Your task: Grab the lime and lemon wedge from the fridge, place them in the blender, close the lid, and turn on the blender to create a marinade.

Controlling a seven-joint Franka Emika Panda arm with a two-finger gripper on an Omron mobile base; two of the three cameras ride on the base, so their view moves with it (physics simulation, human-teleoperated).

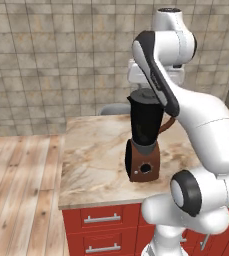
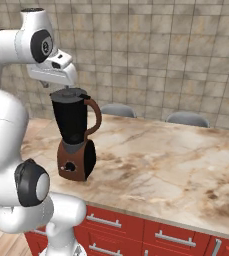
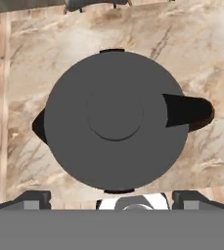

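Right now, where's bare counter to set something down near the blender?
Widest free patch: the marble counter right of the blender, running to the far edge by the two grey chair backs. A narrower strip lies between the blender and the counter's left edge. Crowded above the lid, where the open gripper hangs.

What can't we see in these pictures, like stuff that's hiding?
- Inside the blender: the lid covers the top in the hand view and the jug is black, so any fruit is hidden.
- Gripper fingertips: the white arm blocks them in the left base view.
- Blender knob: too small to read its setting.
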